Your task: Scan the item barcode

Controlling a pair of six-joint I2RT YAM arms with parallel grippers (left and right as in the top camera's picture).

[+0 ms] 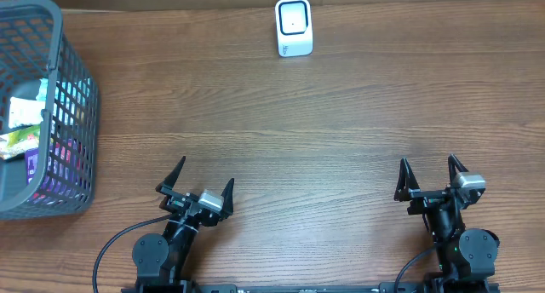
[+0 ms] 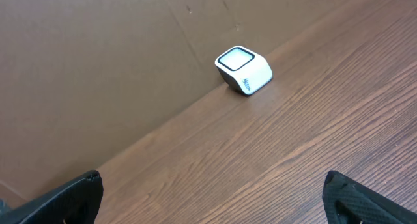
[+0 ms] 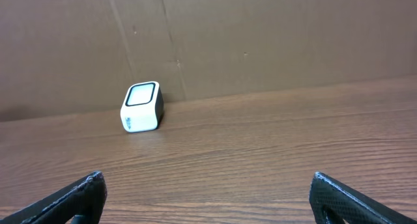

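A wood-grain table point(image 1: 324, 114) backed by a brown cardboard wall point(image 2: 91, 48) carries very little: a small white scanner point(image 1: 294, 26) at the far edge, its dark-framed window angled up and towards the arms, and a grey mesh basket point(image 1: 77, 114) at the far left. The placement of the scanner looks deliberate, since either arm could present a barcode to that window from the near side. The goods to be scanned, a few packets point(image 1: 24, 123) (white, green and purple ones can be made out, though no barcode is legible), lie inside the basket, well apart from the scanner. The left gripper point(image 1: 205, 174) and right gripper point(image 1: 427, 163) sit low at the near edge, both spread wide and holding nothing. Both wrist views frame the scanner between their own fingertips. Nothing has been picked up yet, so the job seems to be at its start, and the left arm, being nearer the basket, seems the natural one to reach in
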